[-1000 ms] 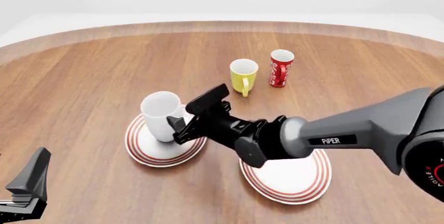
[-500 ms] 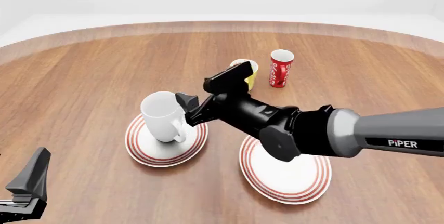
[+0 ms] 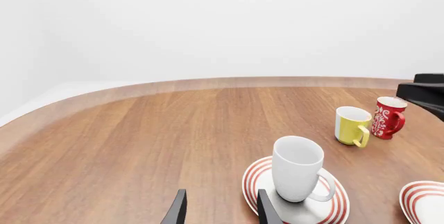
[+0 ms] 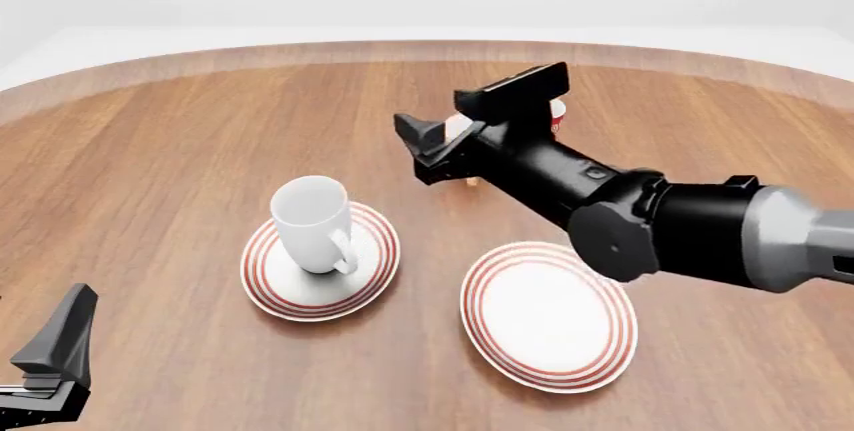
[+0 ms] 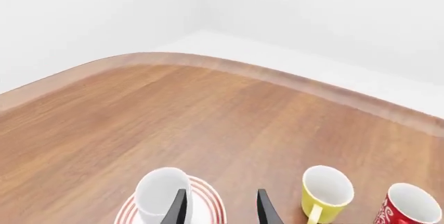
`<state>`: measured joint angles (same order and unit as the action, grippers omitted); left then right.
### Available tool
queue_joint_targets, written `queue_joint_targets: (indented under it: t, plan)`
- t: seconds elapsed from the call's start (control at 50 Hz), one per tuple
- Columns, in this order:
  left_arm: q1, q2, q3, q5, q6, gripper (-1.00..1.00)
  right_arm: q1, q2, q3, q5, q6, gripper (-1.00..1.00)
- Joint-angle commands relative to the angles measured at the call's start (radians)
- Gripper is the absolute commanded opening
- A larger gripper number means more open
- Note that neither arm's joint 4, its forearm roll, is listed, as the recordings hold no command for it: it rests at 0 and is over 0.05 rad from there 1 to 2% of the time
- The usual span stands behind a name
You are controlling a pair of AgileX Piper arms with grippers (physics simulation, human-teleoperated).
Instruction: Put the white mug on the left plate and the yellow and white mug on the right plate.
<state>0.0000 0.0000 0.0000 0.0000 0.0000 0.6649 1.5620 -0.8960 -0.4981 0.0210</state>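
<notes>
The white mug [image 4: 311, 223] stands upright on the left plate [image 4: 274, 286], handle toward the near right. It also shows in the left wrist view [image 3: 297, 168] and the right wrist view [image 5: 158, 198]. The right plate [image 4: 549, 316] is bare. The yellow and white mug [image 5: 326, 193] stands on the wood beyond the plates, also seen in the left wrist view [image 3: 352, 125]. In the front view my right gripper [image 4: 461, 116] mostly hides it. That gripper is open and empty, raised above the table. My left gripper [image 3: 220, 211] is open and empty at the near left.
A red and white patterned cup [image 5: 409, 206] stands just right of the yellow mug, also seen in the left wrist view [image 3: 386, 117]. The rectangular wooden table's far edge [image 4: 427, 48] runs straight behind. The right arm [image 4: 694, 231] reaches over the right plate's far side.
My right gripper has drawn away from the white mug, risen and moved toward the far right, over the yellow mug. The white mug stays on the left plate. The left arm has not moved.
</notes>
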Motion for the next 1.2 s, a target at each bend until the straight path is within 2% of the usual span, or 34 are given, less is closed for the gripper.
queue_joint_targets:
  t: [0.02, 0.34, 0.64, 0.66, 0.86, 1.04, 1.2]
  plan:
    - [0.000, 0.000, 0.000, 0.000, 0.000, 1.00, -0.072, -0.039, 0.007, -0.003, -0.004, 1.00]
    - [0.000, 0.000, 0.000, 0.000, 0.000, 1.00, -0.172, 0.001, -0.031, 0.000, -0.007, 1.00]
    - [0.000, 0.000, 0.000, 0.000, 0.000, 1.00, -0.219, 0.052, -0.067, 0.007, -0.003, 1.00]
    - [0.000, 0.000, 0.000, 0.000, 0.000, 1.00, -0.230, 0.065, -0.078, 0.017, 0.012, 1.00]
    - [0.000, 0.000, 0.000, 0.000, 0.000, 1.00, -0.257, 0.108, -0.114, 0.040, 0.027, 1.00]
    - [0.000, 0.000, 0.000, 0.000, 0.000, 1.00, -0.290, 0.161, -0.161, 0.089, 0.089, 1.00]
    - [0.000, 0.000, 0.000, 0.000, 0.000, 1.00, -0.295, 0.184, -0.182, 0.105, 0.112, 1.00]
